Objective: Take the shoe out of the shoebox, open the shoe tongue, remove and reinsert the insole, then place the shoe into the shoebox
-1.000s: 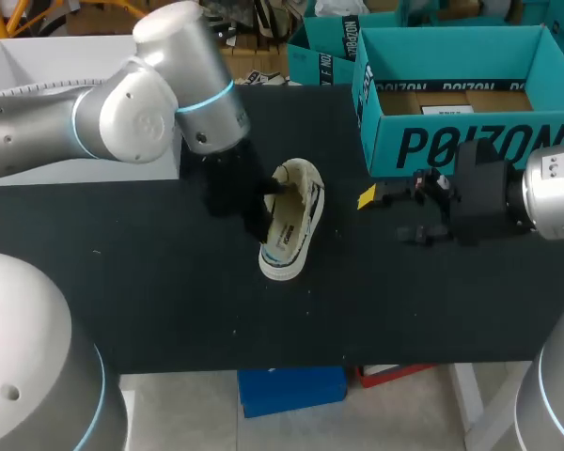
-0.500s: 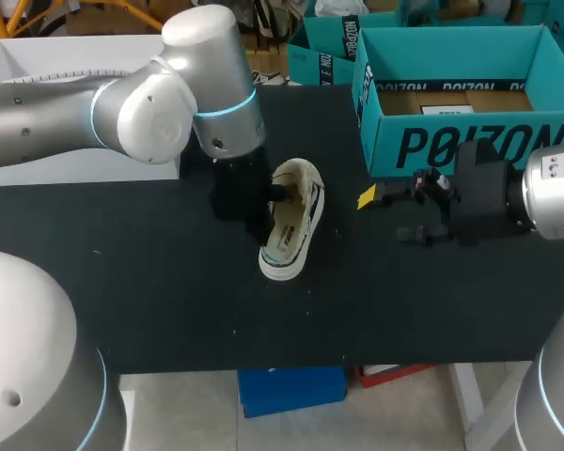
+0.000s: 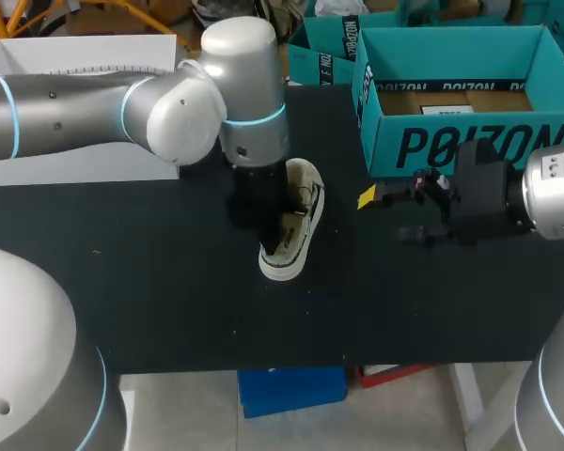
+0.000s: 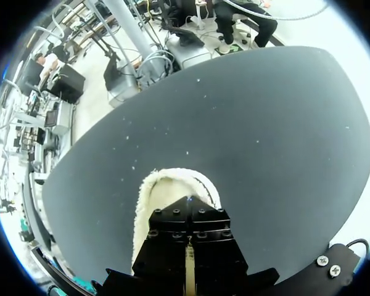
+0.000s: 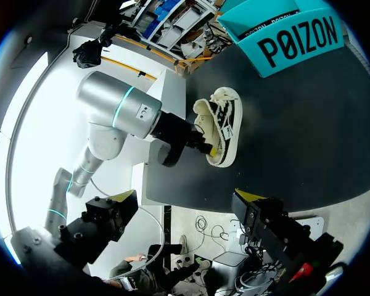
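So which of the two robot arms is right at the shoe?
The left arm: its end is down on the white shoe. The right arm hangs apart by the teal shoebox, jaws open, holding nothing.

left arm (image 3: 179, 122) covers nearly all of the left tool in head view, plus the shoe's (image 3: 296, 240) left side and part of its opening. in left wrist view the left tool (image 4: 188, 209) blocks all of the shoe except a pale rim ahead of it. can tell part of the insole in head view. right tool (image 3: 385, 215): near finger (image 3: 415, 233) is blurred in head view. shoebox (image 3: 470, 146) is cut off at its right end. right wrist view shows only its printed wall.
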Action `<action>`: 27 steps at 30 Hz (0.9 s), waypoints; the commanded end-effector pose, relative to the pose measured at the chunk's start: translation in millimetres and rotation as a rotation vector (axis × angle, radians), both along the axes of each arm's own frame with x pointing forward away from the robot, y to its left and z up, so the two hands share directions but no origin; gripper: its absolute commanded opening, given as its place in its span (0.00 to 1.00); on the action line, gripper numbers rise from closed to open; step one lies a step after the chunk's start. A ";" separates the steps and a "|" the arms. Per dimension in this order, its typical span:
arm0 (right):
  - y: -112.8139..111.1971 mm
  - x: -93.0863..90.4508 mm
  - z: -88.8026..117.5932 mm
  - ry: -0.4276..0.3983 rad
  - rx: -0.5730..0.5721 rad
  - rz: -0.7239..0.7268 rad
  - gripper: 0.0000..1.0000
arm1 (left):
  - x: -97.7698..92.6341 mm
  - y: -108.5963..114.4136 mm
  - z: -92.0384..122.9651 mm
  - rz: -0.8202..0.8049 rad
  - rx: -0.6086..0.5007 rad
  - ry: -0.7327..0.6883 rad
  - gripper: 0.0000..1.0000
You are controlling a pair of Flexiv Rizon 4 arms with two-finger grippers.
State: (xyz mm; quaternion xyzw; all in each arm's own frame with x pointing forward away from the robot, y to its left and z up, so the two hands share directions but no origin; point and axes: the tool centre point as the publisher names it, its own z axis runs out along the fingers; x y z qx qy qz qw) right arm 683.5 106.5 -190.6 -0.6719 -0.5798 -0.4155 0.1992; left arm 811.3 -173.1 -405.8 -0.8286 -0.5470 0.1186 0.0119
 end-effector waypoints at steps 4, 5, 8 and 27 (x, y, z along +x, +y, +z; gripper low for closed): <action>0.6 0.1 0.0 0.000 -0.001 -0.001 1.00 | 4.1 -6.1 -19.4 0.008 0.033 0.002 0.00; 0.6 0.1 0.0 0.000 -0.001 -0.001 1.00 | 4.4 -6.1 -20.3 0.009 0.035 0.000 0.00; 0.6 0.1 0.0 0.000 -0.001 -0.001 1.00 | 4.4 -6.9 -21.7 0.014 0.034 -0.003 0.00; 0.6 0.1 0.0 0.000 -0.001 -0.001 1.00 | 14.0 13.3 50.6 0.107 -0.103 -0.013 0.10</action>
